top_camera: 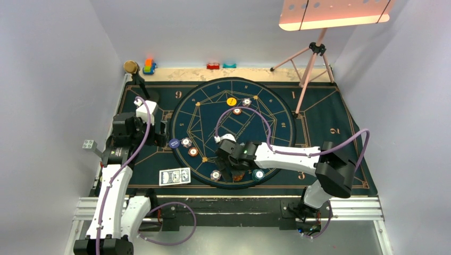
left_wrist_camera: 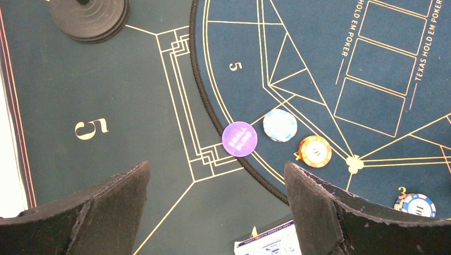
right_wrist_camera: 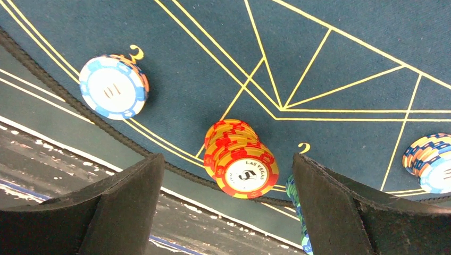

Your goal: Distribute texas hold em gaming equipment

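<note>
Right gripper (right_wrist_camera: 226, 212), wide open and empty, straddles red-yellow striped chip stack (right_wrist_camera: 240, 169) by the worktop's (top_camera: 181, 73) near edge; I fear off-centre closing topples it.

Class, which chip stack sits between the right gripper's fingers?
The red-and-yellow stack marked 5; the blue-and-white 10 stack and the blue-edged stack lie aside.

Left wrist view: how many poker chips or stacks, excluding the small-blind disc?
3: pale blue chip beside the small-blind disc, orange chip right of that, blue-white striped chip at the lower right edge. The fingers may hide more.
</note>
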Motion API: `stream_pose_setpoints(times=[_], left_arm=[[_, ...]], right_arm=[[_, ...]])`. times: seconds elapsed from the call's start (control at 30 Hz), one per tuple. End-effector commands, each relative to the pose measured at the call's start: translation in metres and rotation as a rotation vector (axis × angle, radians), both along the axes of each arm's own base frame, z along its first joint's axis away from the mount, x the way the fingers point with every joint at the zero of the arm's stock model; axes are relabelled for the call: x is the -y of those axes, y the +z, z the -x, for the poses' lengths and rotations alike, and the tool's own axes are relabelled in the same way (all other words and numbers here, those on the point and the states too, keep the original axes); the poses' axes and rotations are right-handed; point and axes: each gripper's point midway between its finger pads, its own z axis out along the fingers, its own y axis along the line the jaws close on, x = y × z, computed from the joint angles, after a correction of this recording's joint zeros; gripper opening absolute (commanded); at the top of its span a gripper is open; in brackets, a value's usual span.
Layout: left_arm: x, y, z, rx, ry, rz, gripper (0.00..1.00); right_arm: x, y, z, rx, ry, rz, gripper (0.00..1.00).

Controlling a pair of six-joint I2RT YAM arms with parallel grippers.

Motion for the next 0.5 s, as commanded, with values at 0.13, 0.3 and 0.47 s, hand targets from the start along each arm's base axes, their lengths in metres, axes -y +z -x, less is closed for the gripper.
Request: stream_pose_setpoints(times=[0.13, 0.3, 0.47], left_arm=[[0.000, 0.004, -0.003, 0.033, -0.009, -0.003, 1.00], [0.000, 0.003, -0.003, 0.032, -0.010, -0.002, 1.00], [0.000, 0.004, -0.003, 0.033, -0.010, -0.003, 1.00]], right_arm=[[0.005, -0.012, 0.011, -0.027, -0.014, 0.009, 0.89], [0.004, -0.013, 0.009, -0.021, -0.016, 0.010, 0.80], [0.005, -0.022, 0.011, -0.033, -0.017, 0.020, 0.72]])
